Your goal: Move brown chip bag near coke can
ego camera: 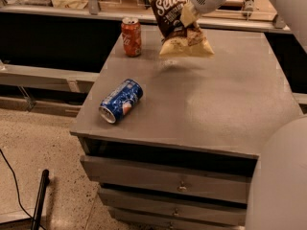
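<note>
Pincer grasps the brown chip bag, hanging near-upright, right of coke can.

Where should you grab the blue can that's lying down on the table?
Grab the blue can around its round middle, coming straight down from above, one finger on each long side. It lies tipped over, so its ends point sideways. The gripper is at the back, holding the chip bag up.
</note>
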`<state>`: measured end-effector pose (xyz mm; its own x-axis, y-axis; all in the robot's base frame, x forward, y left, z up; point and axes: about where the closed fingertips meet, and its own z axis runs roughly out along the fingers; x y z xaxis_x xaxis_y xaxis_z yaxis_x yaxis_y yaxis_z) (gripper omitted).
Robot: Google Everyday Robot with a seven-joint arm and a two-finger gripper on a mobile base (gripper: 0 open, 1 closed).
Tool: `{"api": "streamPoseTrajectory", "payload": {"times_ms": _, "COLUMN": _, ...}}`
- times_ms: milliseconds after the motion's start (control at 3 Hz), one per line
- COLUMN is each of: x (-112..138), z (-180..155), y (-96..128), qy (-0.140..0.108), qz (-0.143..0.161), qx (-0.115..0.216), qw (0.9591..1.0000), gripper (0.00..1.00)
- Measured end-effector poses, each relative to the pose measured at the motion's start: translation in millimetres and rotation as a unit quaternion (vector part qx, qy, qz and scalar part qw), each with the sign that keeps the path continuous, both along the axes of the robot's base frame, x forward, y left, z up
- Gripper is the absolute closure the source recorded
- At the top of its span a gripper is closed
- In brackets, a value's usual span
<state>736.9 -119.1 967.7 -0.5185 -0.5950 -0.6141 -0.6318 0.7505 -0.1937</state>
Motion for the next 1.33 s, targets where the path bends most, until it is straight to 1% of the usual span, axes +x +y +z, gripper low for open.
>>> {"api": "streamPoseTrajectory", "payload": {"times_ms": 333, "x": 2.3, "z": -8.9, "y": 7.4, "qy": 0.011, "qz": 0.003, "qx": 0.009, "qw": 0.9999, "gripper": 1.00}}
{"api": "streamPoseTrajectory", "payload": {"times_ms": 1000, "x": 6.4, "z": -18.4, "y": 17.2, "qy": 0.023, "qz": 0.008, "qx": 0.024, "qw": 0.9994, "gripper": 1.00}}
{"api": "streamPoseTrajectory", "payload": {"times_ms": 1333, "x": 7.9, "z": -22.8, "y": 21.3, "qy": 0.030, "qz": 0.009, "qx": 0.026, "qw": 0.9992, "gripper": 0.86}}
